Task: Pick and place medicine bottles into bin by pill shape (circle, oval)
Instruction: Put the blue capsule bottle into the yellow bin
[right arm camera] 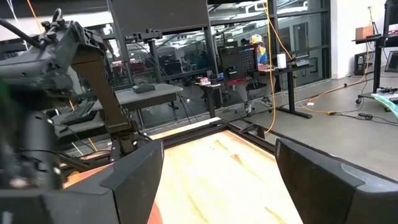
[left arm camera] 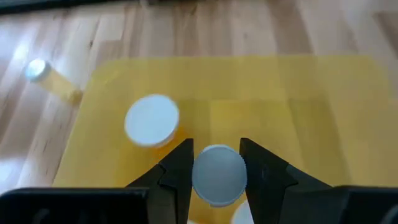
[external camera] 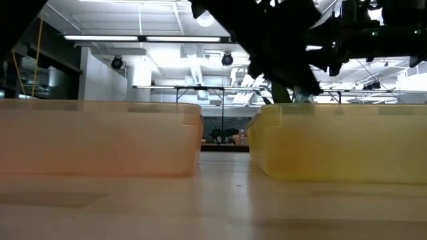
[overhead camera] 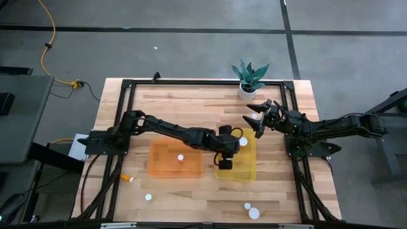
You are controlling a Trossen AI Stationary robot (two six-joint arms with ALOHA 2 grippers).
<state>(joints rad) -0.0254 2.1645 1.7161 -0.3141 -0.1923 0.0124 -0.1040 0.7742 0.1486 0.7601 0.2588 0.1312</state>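
My left gripper (left arm camera: 216, 150) (overhead camera: 229, 151) hangs over the yellow bin (overhead camera: 245, 170) (left arm camera: 311, 99), shut on a medicine bottle whose round white cap (left arm camera: 217, 174) faces up. A second bottle (left arm camera: 152, 119) (overhead camera: 243, 141) stands upright on the yellow bin's floor beside it. Another bottle (left arm camera: 46, 78) stands upright on the table beyond that bin. One white cap (overhead camera: 180, 157) shows in the orange bin (overhead camera: 162, 162). My right gripper (right arm camera: 217, 180) (overhead camera: 259, 118) waits open near the table's right edge, with nothing between its fingers. My left gripper pinches the bottle between its two fingers at the cap's two opposite sides (left arm camera: 200, 177). The fingers slant down from the table's left side. The bottle stands upright, cap up, inside the yellow bin's outline; its amber body is hidden under the cap, so whether it touches the floor I cannot tell.
Loose bottles lie near the table's front edge (overhead camera: 130, 179) (overhead camera: 148, 197) (overhead camera: 251, 210). A white pot with a green plant (overhead camera: 249, 79) stands at the far edge. In the low view the orange bin (external camera: 100, 137) and the yellow bin (external camera: 340, 143) stand side by side.
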